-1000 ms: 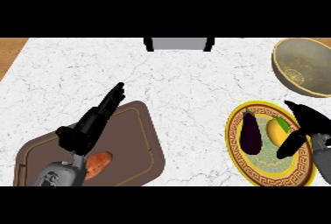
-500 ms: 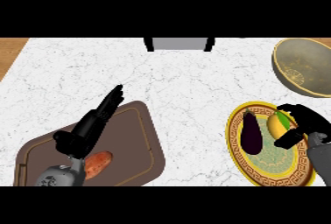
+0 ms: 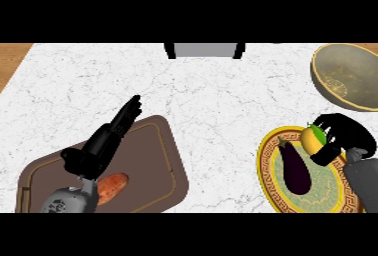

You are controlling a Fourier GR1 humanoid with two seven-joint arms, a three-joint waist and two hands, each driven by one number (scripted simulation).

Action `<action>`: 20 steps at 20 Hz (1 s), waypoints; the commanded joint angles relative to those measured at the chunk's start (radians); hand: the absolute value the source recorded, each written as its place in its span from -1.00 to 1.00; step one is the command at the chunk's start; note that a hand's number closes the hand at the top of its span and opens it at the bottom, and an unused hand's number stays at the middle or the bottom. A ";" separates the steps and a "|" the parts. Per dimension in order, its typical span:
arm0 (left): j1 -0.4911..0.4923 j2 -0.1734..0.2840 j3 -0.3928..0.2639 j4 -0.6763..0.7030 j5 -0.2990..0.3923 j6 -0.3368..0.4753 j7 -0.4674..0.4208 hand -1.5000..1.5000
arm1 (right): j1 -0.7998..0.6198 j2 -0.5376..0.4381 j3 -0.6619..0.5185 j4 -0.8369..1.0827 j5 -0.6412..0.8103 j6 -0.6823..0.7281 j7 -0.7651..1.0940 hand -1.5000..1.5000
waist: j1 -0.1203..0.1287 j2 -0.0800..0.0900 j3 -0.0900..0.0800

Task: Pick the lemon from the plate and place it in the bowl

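Yellow lemon point(image 3: 311, 139) sitting at the upper edge of the gold-rimmed plate point(image 3: 270, 186), lower right of frame, with the right hand point(image 3: 344, 136) curling its fingers around it. Eggplant point(image 3: 294, 168) lying alongside on the plate. Bowl point(image 3: 350, 75) waiting upper right. Left hand point(image 3: 103, 142) hovering straight-fingered over the brown cutting board point(image 3: 151, 170), lower left.

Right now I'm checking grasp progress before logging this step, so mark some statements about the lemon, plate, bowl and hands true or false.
1. The right robot hand curls round the yellow lemon. True.
2. The lemon lies in the round olive-brown bowl. False: it is over the yellow-rimmed patterned plate.
3. A dark purple eggplant lies on the plate. True.
4. The left robot hand holds the orange sweet potato. False: its fingers are straight, over the brown cutting board.
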 commanded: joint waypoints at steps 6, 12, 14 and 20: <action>-0.008 -0.034 -0.041 -0.043 -0.020 -0.009 0.032 0.00 | -0.382 0.153 -0.056 0.329 0.105 -0.083 0.175 1.00 | 0.053 0.011 0.002; -0.034 -0.043 -0.044 0.003 -0.020 -0.021 0.002 0.00 | -0.624 0.158 -0.045 0.539 0.259 -0.190 0.394 1.00 | 0.086 0.024 0.001; -0.053 -0.045 -0.037 0.006 -0.018 -0.018 0.021 0.00 | -0.657 0.182 -0.021 0.582 0.321 -0.275 0.445 1.00 | 0.077 0.023 0.001; -0.023 -0.031 -0.033 0.026 -0.031 -0.024 -0.020 0.00 | -0.788 0.120 -0.029 0.579 0.420 -0.511 0.470 1.00 | 0.066 0.021 0.001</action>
